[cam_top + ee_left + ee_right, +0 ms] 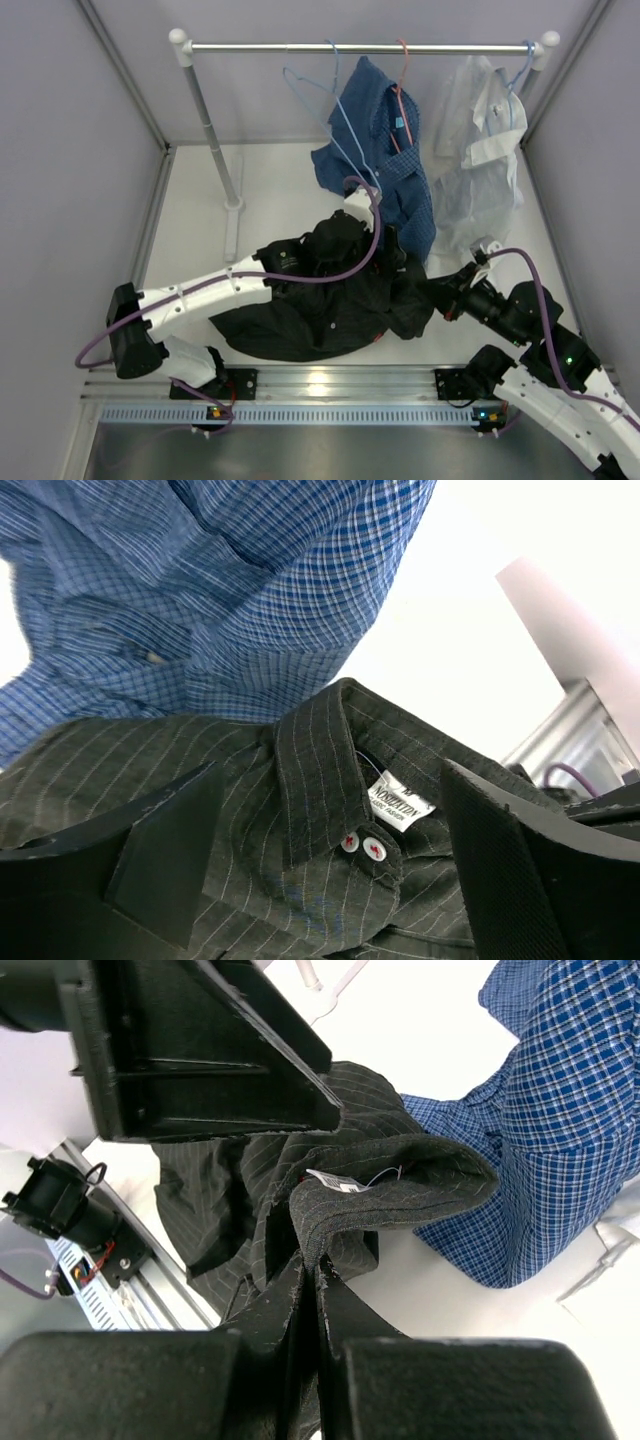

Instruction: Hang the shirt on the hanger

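The dark pinstriped shirt (pixel 300 320) lies crumpled on the table between the arms. My left gripper (pixel 340 245) hovers over its collar, open. In the left wrist view the fingers stand wide on either side of the collar (pixel 310 770), its white neck label (pixel 402 802) and two white buttons, apart from the cloth. My right gripper (pixel 440 295) is shut on the shirt's collar edge (pixel 400 1175), pinched at the fingertips (pixel 312 1260) and lifted into a fold. The light-blue wire hanger (pixel 305 85) hangs bare on the rod at the back.
A blue checked shirt (pixel 385 150) on a red hanger and a white shirt (pixel 480 150) hang from the rod (pixel 360 47), their hems reaching the table beside the dark shirt. The rack's post (pixel 215 130) stands at left. Walls close both sides; an aluminium rail (pixel 320 385) runs along the front.
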`<state>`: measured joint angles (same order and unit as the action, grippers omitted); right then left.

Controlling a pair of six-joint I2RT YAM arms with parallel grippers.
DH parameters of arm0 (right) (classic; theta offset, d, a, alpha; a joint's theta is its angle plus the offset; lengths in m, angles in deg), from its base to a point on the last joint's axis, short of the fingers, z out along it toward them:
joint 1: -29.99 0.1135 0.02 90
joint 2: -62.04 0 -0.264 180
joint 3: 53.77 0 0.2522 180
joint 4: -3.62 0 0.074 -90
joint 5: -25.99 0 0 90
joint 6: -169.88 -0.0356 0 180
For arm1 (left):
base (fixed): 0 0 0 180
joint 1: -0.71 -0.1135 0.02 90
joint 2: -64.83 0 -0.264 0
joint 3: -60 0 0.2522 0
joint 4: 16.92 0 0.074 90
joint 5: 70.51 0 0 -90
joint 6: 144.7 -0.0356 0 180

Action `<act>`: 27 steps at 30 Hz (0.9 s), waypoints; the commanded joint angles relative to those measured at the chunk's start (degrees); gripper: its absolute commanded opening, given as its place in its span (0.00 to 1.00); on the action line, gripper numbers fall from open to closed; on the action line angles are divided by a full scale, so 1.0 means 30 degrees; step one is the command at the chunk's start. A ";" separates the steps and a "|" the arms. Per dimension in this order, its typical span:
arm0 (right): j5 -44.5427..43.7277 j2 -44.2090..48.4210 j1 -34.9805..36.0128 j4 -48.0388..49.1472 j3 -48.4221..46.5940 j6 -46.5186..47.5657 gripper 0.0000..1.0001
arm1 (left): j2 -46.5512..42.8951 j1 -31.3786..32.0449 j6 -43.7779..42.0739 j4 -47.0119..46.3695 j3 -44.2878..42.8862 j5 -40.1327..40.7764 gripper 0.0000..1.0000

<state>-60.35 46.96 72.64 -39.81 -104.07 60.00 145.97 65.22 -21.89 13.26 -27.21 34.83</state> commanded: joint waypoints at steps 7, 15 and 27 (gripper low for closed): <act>0.0801 0.0775 0.0225 0.0779 -0.0332 0.0445 0.00 | 0.1603 -0.0527 0.1980 -0.0114 0.0283 -0.1887 0.77; 0.0450 0.0628 0.0225 0.0867 -0.0185 0.0357 0.00 | 0.2102 -0.0556 0.2244 -0.0173 0.0576 -0.3089 0.38; -0.3183 -0.1591 0.0225 0.0955 -0.2872 0.0325 0.00 | -0.2580 -0.0235 -0.2018 -0.0172 0.0054 0.0891 0.00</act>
<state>-65.11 46.59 72.66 -40.29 -105.33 60.26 146.58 63.89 -19.57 15.03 -23.58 31.98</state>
